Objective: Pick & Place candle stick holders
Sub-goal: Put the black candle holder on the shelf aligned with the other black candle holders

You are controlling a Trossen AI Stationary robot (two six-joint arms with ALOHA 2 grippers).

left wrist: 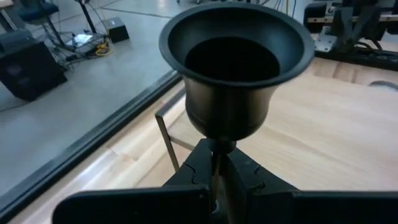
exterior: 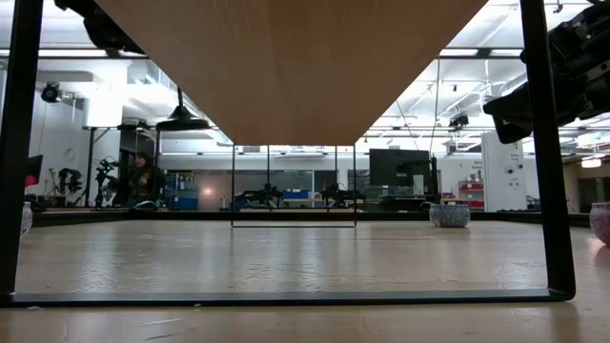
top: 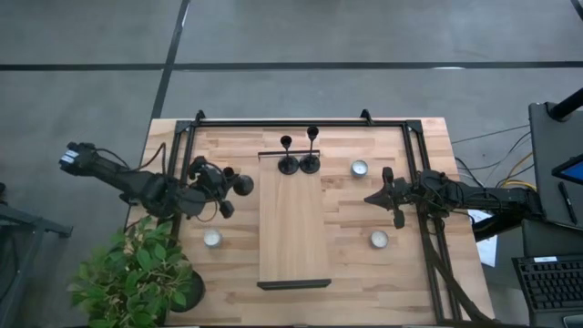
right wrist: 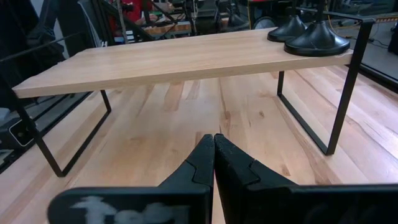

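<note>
gripping candle stick holder point(left wrist: 235, 68) stem, left gripper point(left wrist: 214, 177).

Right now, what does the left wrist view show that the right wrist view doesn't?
Only the left wrist view shows the third candle stick holder, its stem clamped in the left gripper. Only the right wrist view shows the shut, empty right gripper and the bases of two holders on the raised shelf. Both show the wooden table.
</note>
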